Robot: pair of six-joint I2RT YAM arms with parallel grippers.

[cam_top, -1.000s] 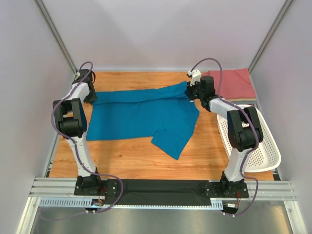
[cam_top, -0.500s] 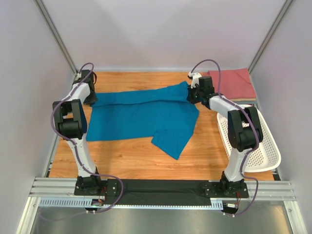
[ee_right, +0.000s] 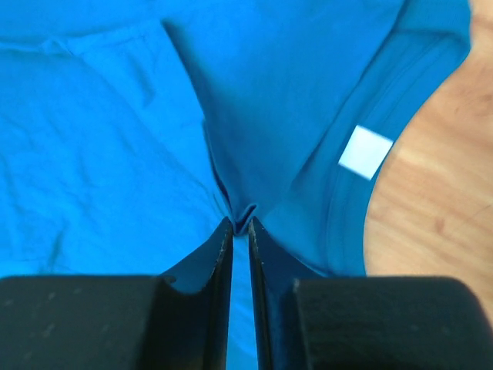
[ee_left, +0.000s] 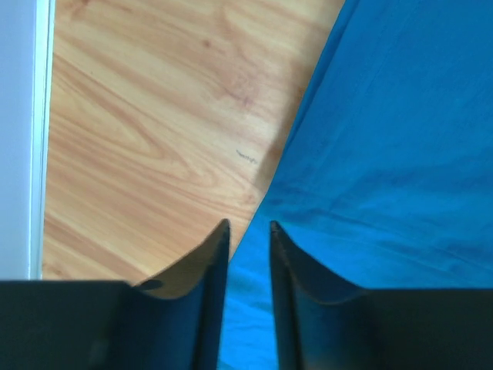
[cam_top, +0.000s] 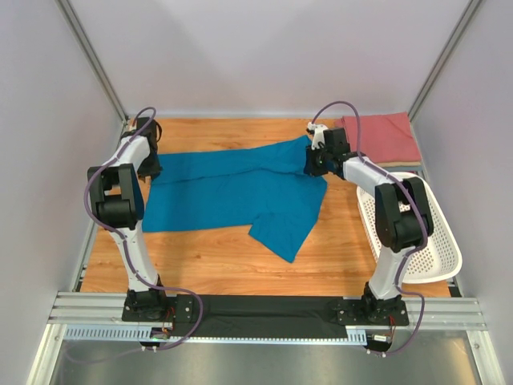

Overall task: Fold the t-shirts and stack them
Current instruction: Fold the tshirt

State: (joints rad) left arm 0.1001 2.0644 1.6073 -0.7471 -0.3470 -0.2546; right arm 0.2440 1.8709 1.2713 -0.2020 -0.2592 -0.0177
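Note:
The teal-blue t-shirt (cam_top: 232, 188) lies spread across the wooden table, one sleeve pointing toward the front. My left gripper (cam_top: 151, 167) is at its far left edge; in the left wrist view the jaws (ee_left: 249, 225) stand close together with the shirt's edge (ee_left: 385, 154) running in between them. My right gripper (cam_top: 309, 164) is at the collar end; in the right wrist view it (ee_right: 239, 222) pinches a small fold of the teal shirt (ee_right: 115, 154) beside the white neck label (ee_right: 366, 151). The salmon-red shirt (cam_top: 385, 136) lies folded at the back right. The grey-blue shirt is out of view.
A white perforated basket (cam_top: 437, 241) lies at the right edge of the table, beside my right arm. Grey walls close in the left, back and right. Bare wood (cam_top: 208, 257) shows in front of the shirt.
My right gripper has moved a little toward the front with the collar end. My left gripper has shifted slightly toward the front. The shirt's far edge is a bit slacker.

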